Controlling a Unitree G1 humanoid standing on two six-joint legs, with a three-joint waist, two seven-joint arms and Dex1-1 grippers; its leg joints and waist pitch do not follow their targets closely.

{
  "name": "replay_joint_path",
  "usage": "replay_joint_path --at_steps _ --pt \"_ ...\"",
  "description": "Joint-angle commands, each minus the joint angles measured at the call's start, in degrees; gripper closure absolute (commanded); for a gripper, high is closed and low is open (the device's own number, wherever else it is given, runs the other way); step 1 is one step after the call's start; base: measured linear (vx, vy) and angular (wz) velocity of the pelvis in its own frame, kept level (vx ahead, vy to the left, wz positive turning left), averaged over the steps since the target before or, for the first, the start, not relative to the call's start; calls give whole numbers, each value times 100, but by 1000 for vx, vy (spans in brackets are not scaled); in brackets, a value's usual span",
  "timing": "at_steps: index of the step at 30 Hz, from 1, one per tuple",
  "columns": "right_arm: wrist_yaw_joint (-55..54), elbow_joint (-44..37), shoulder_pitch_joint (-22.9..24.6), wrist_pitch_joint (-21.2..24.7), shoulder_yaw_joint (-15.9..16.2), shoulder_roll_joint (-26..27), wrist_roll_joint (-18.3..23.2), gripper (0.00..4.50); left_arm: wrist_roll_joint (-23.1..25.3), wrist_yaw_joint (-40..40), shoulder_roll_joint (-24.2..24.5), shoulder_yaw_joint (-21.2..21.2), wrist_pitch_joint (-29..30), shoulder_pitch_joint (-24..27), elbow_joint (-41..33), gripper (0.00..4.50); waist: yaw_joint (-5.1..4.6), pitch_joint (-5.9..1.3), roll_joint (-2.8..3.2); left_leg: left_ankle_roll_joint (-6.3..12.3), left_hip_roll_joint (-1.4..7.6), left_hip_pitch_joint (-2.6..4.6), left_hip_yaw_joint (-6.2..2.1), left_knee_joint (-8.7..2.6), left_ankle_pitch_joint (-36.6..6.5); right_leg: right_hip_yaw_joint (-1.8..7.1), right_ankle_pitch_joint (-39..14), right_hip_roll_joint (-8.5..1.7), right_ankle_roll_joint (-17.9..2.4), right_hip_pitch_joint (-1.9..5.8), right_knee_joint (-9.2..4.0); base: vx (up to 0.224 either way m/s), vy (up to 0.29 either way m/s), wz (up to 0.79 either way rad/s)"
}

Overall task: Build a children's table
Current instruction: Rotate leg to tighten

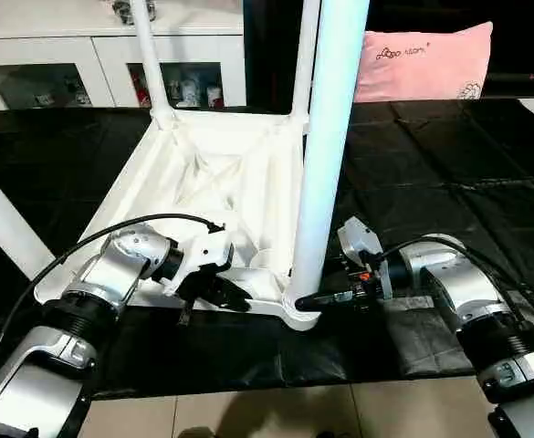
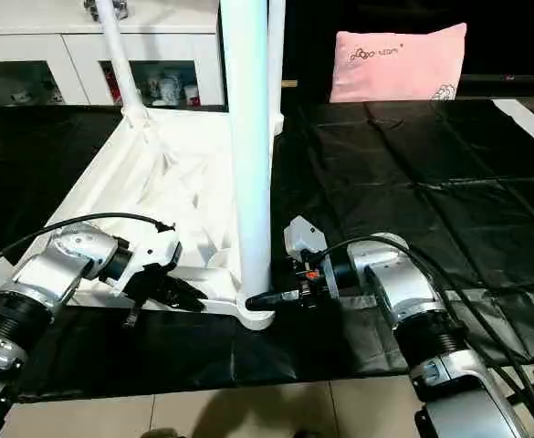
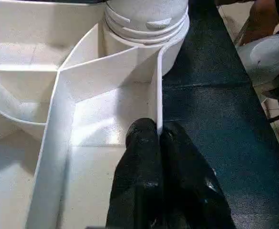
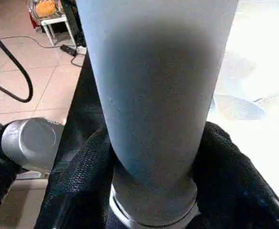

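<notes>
Your tabletop point(image 1: 221, 173) lies underside-up at the counter's point(image 2: 413, 182) near edge, sockets facing up for legs; near-right corner leg point(image 1: 326, 155) stands upright w/ right fingers point(image 4: 77, 176) around its base; left fingers point(image 3: 146, 162) pinch the rim, prob. steadying it.

tabletop point(image 1: 221, 178) – white | legs point(image 1: 330, 137) – white | cushion point(image 1: 422, 62) – pink

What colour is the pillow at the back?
Pink pillow, clearest in the right eye view.
</notes>
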Motion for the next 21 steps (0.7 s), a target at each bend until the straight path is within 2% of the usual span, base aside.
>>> replay_joint_path --at_steps 1,20,21 --pt "149 -47 5 100 45 -26 31 242 -98 -271 -24 -86 -74 -37 -215 450 -38 -453 -60 420 -29 -42 155 -392 -861 268 -2163 -147 -763 465 -339 0 0 0" --pt "193 -68 29 112 63 -37 43 242 -89 -286 -22 -90 -92 -35 -197 450 -36 -463 -60 433 -31 -44 156 -382 -811 271 -2055 -144 -802 472 -324 0 0 0" --pt "-3210 1078 -271 526 -510 1596 -187 242 51 2474 -1119 572 1103 -316 11 450 -84 -474 -44 354 -14 -61 169 -368 -746 307 -1875 -152 -905 456 -263 0 0 0"
